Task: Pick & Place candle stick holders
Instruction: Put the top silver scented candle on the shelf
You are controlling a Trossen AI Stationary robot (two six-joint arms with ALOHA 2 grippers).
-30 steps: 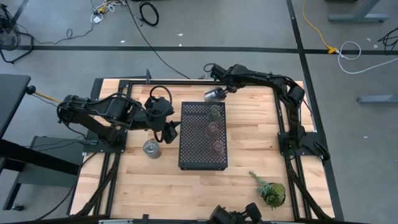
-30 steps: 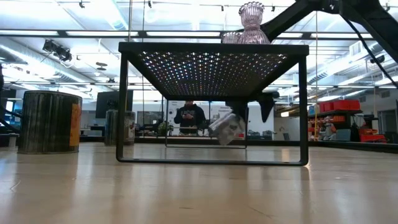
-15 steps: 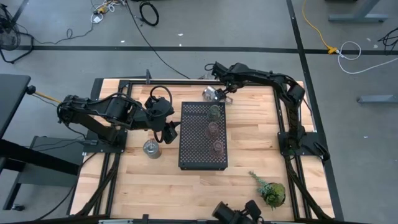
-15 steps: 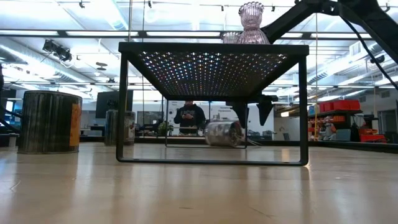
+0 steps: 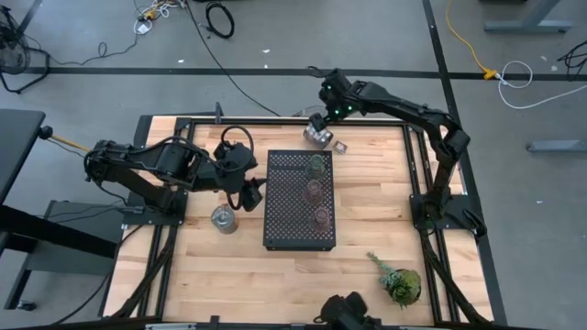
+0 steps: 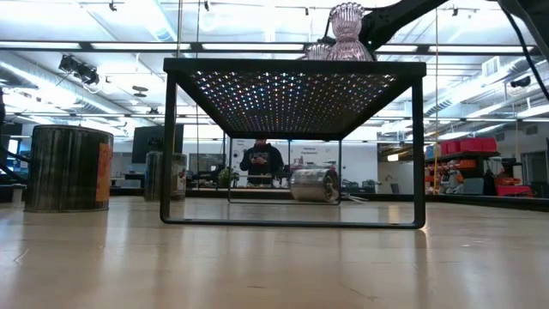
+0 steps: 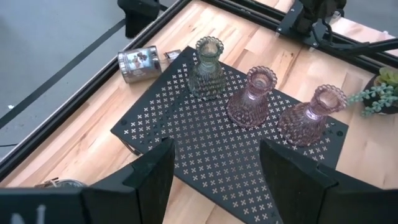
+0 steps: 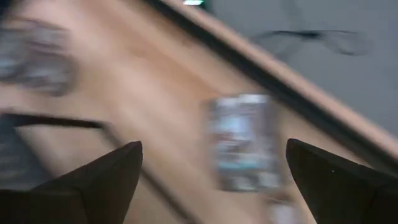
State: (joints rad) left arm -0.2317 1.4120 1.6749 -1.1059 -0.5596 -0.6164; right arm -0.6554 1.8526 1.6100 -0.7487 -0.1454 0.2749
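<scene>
Wooden bench [image 5: 367,220] carries black perforated tray [image 5: 299,225] at centre. Right arm reaches over bench's far edge; right gripper [image 8: 211,180] above silver holder [image 5: 318,135], jaws spread wide, empty. Left gripper [image 7: 211,168] beside tray's left edge, jaws open, empty. Second silver holder [image 5: 223,218] upright on bench, near left gripper. On tray, in row: green glass holder [image 7: 208,67], two pink holders [image 7: 254,96] [image 7: 310,116], all upright. Silver holder by far edge lies on side, just beyond tray. Plant sprig [image 5: 397,278] near bench's right front corner.
</scene>
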